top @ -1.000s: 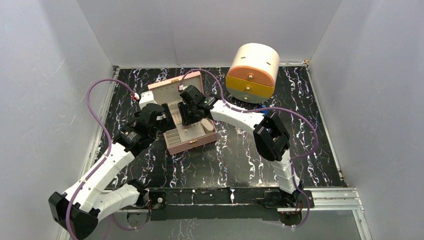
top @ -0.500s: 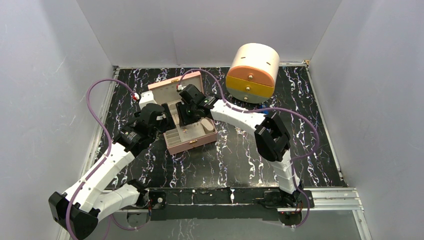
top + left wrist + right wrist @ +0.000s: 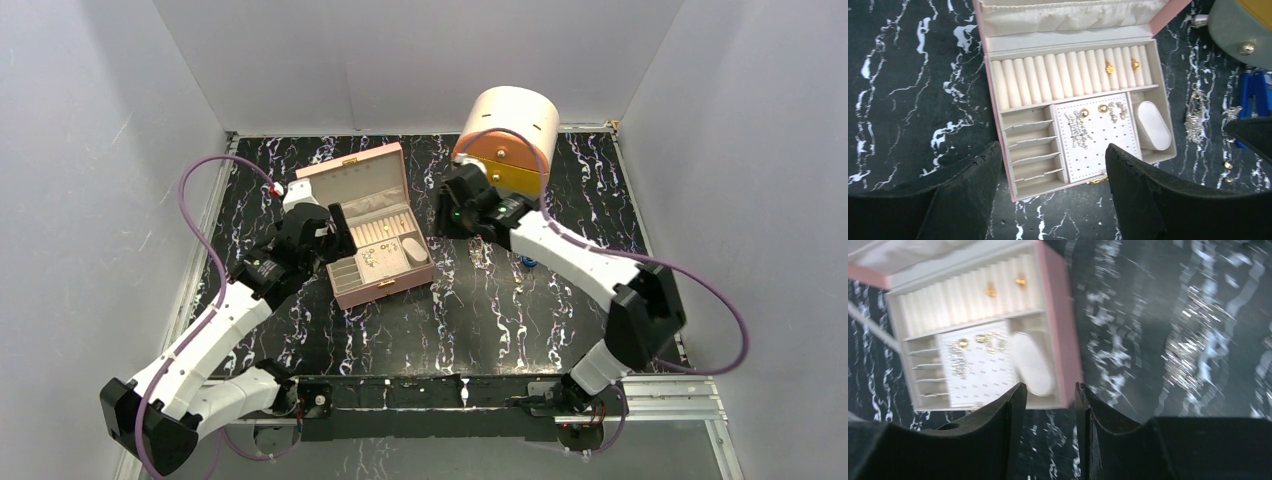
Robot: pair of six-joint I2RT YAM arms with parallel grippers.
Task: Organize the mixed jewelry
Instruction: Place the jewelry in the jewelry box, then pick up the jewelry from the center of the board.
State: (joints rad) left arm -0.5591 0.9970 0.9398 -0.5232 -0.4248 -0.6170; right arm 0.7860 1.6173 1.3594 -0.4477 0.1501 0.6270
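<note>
Mixed jewelry [image 3: 1079,128] lies partly in the open pink box [image 3: 352,180]. We note two gold pieces in the ring rolls and several pieces on the perforated panel. More pieces lie loose on the table [image 3: 480,310] just right of the box. Left gripper [image 3: 1053,152] hovers at the box's left side, jaws wide, holding nothing. Right gripper [image 3: 1049,390] hangs right of the box, jaws narrowly parted, nothing seen between them.

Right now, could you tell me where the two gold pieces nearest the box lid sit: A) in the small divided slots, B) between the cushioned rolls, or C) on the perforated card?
B: both gold pieces sit tucked into the grooves between the cushioned rolls.
</note>
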